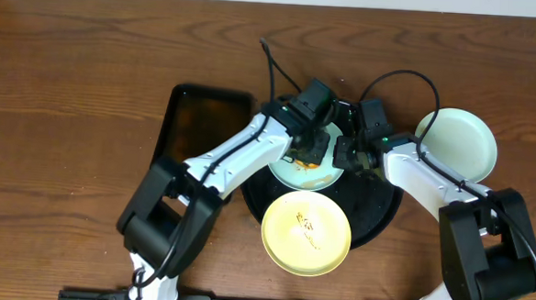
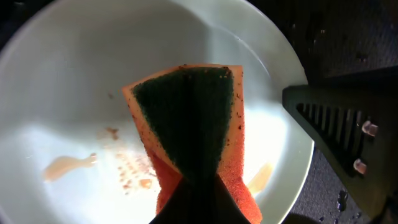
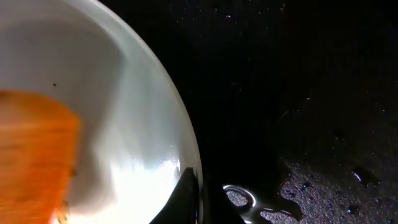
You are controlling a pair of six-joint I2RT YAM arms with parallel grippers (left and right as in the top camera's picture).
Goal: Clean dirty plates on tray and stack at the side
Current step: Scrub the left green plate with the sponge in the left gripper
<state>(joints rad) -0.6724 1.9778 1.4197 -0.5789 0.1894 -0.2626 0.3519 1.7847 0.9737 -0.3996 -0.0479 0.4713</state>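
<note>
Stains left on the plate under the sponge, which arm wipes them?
Left. The left tool grips the sponge on that plate, beside the brown stains; the right tool sits spongeless at the rim.

Brown wood table point(image 1: 69, 84). Carries round black tray point(image 1: 373, 215), dark rectangular tray point(image 1: 191, 118) to its left, pale plate point(image 1: 461, 142) to its right.

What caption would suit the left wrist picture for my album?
An orange sponge with a dark green scrubbing face on a food-streaked pale round plate.
</note>
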